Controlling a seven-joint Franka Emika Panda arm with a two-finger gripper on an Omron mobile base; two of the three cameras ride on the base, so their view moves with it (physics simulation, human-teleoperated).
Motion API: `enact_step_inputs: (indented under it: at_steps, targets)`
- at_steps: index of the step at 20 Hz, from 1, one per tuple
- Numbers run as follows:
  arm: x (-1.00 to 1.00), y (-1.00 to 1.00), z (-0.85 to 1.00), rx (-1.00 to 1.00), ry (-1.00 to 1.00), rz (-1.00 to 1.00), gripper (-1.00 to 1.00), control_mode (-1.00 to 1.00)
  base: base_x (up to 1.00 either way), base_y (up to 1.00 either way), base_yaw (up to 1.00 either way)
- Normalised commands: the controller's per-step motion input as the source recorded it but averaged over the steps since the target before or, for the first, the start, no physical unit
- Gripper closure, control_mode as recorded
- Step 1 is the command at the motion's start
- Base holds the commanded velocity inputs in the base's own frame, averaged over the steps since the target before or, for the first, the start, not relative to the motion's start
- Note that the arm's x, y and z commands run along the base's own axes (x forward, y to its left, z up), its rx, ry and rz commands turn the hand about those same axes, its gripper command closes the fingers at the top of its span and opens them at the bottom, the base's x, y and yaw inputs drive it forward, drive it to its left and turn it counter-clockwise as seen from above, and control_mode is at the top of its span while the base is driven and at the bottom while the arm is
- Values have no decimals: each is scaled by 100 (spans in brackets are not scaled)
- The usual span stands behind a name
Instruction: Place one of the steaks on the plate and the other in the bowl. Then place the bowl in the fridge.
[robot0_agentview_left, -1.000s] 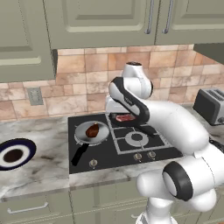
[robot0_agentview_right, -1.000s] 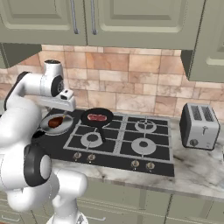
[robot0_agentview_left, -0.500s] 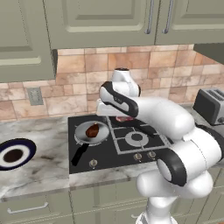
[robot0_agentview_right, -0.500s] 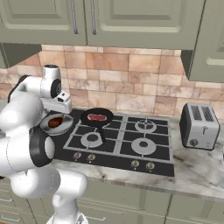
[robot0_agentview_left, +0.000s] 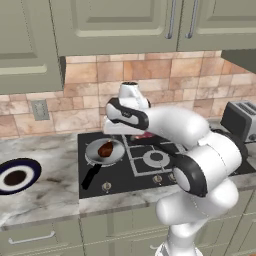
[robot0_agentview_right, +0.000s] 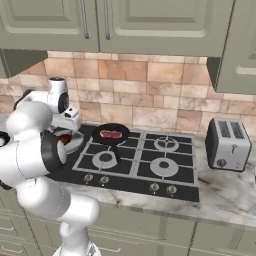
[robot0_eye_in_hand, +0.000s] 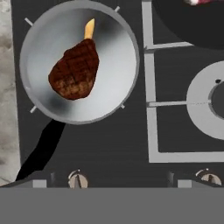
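The arm has swung left across the hob, bringing its gripper (robot0_agentview_left: 116, 127), jaws wide and empty, above the dark steak (robot0_eye_in_hand: 75, 70) in the silver pan (robot0_eye_in_hand: 118, 43); the plate (robot0_agentview_left: 15, 176) waits far left, so a pickup looks next.

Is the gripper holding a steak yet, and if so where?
Nothing is held. The gripper is open above the silver pan, where the dark steak lies untouched.
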Motion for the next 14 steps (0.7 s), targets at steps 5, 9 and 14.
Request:
enact_step_inputs:
  at_steps: [5,9,14]
  targets:
    - [31,13,-26,-3,2,0,-100,-100,0,0,0]
    - [28,2,-27,-1,2,0,-100,-100,0,0,0]
    - [30,0,-16,0,1,0,-100,-100,0,0,0]
